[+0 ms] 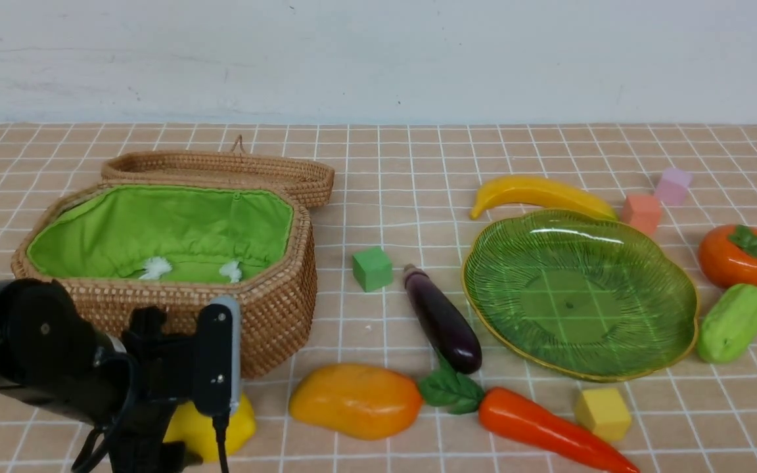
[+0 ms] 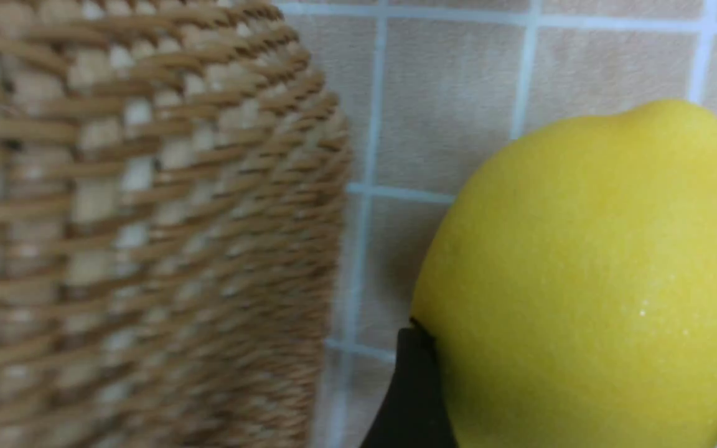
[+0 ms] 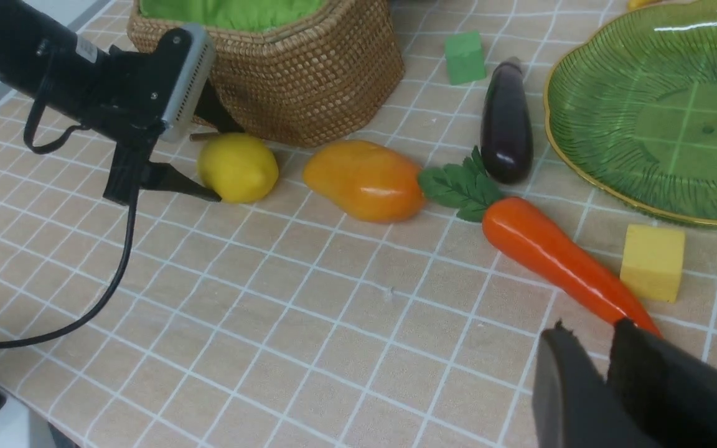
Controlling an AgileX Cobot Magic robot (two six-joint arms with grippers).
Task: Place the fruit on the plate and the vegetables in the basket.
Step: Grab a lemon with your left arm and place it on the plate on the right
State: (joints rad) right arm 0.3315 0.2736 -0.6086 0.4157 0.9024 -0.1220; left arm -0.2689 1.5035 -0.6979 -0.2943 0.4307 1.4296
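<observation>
Where the lemon (image 3: 237, 168) lies, the left hand (image 3: 224, 163) straddles it.

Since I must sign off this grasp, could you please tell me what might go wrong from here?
The left gripper flanks only one end of the glossy lemon, so it may squirt out. The lemon lies close by the basket; the far finger could catch the wicker.

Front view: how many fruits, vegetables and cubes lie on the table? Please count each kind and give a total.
Fruit: 4 (lemon, mango, banana, persimmon)
Vegetables: 3 (eggplant, carrot, gourd)
Cubes: 4 (green cube, yellow cube, salmon cube, pink cube)
Total: 11
</observation>
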